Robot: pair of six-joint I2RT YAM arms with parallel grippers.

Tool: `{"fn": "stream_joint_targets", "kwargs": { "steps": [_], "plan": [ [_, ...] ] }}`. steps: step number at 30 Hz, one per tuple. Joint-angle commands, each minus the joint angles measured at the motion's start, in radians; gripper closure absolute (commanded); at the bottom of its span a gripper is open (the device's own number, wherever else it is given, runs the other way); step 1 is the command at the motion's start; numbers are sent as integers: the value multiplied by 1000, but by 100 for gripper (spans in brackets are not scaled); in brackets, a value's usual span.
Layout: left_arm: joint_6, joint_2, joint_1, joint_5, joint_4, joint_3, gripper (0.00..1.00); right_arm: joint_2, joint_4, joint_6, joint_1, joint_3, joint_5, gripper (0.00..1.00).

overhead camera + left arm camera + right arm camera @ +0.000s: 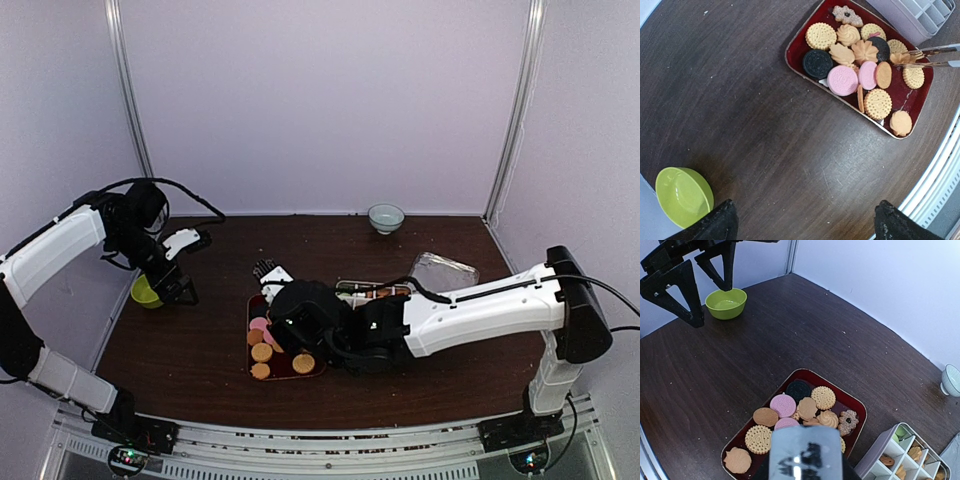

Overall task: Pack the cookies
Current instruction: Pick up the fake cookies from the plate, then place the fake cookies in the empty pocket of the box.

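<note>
Golden, pink and dark cookies (pixel 842 80) crowd a red tray (pixel 797 48).

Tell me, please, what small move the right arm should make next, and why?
Probably squeeze the tongs shut. Their two tips straddle an orange flower-shaped cookie that seems to lie on the red tray, not yet lifted. The divided box stands right beside the tray.

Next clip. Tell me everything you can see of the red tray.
The red tray is a shallow rectangle with rounded corners and a low raised rim, glossy dark red inside, perhaps plastic or lacquer. It lies flat on the dark wooden table, close to a pale compartment box, with cookies loosely covering most of it. The tips of metal tongs reach in over one end.
</note>
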Motion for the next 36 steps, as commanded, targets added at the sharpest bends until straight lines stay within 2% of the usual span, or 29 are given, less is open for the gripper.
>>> {"fn": "stream_joint_targets", "kwargs": {
  "steps": [1, 4, 12, 23, 36],
  "plan": [
    [15, -26, 6, 38, 5, -5, 2, -29, 1, 17, -8, 20, 32, 95],
    [15, -24, 5, 39, 6, -12, 2, -73, 9, 10, -15, 2, 44, 100],
    [12, -27, 6, 41, 7, -13, 2, -197, 37, -6, -41, -53, 55, 100],
    [16, -27, 6, 28, 8, -9, 2, -377, 46, 18, -149, -249, 37, 100],
    [13, -24, 5, 30, 4, -2, 2, -354, 65, 50, -173, -295, 3, 100]
  ]
}}
